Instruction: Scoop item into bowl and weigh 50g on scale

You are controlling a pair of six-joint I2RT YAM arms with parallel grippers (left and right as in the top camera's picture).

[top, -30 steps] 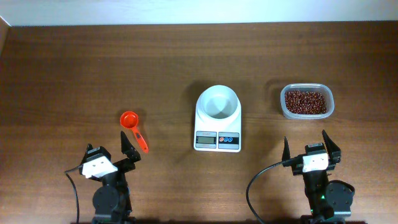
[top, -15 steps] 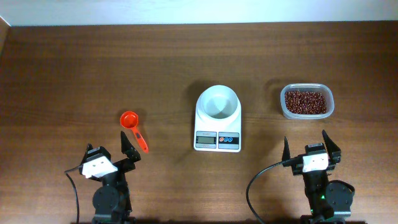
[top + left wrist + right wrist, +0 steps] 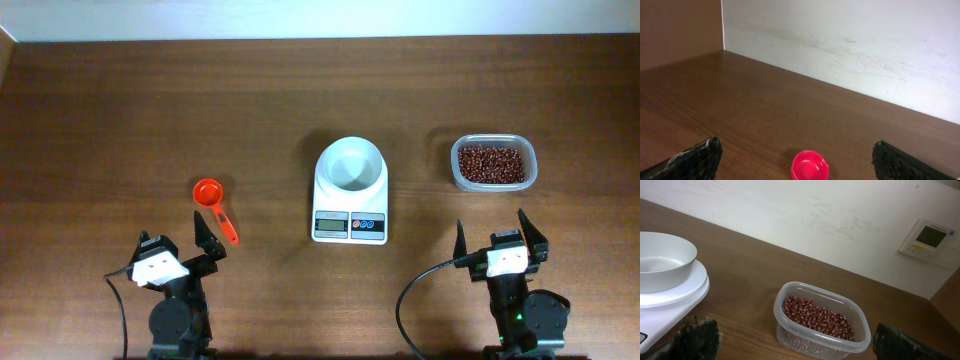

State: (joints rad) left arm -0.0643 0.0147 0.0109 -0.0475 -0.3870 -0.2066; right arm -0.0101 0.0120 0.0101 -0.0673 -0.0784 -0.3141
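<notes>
The white bowl (image 3: 350, 165) sits on the white scale (image 3: 349, 216) at the table's middle; it looks bare inside. The reddish-brown beans, the item (image 3: 491, 163), fill a clear plastic container (image 3: 453, 166) to the right. An orange-red scoop (image 3: 213, 201) lies left of the scale. My left gripper (image 3: 175, 238) stands open just in front of the scoop (image 3: 810, 166), nothing between its fingers (image 3: 697, 161). At the front right my right gripper (image 3: 492, 226) is open too, facing the beans (image 3: 816, 318) with the bowl (image 3: 662, 260) and scale (image 3: 682, 294) at its left.
A pale wall runs along the table's far edge (image 3: 850, 95), with a side panel at the far left corner (image 3: 680, 30). A small wall controller (image 3: 930, 236) hangs at the right. Bare wood lies between scoop, scale and container.
</notes>
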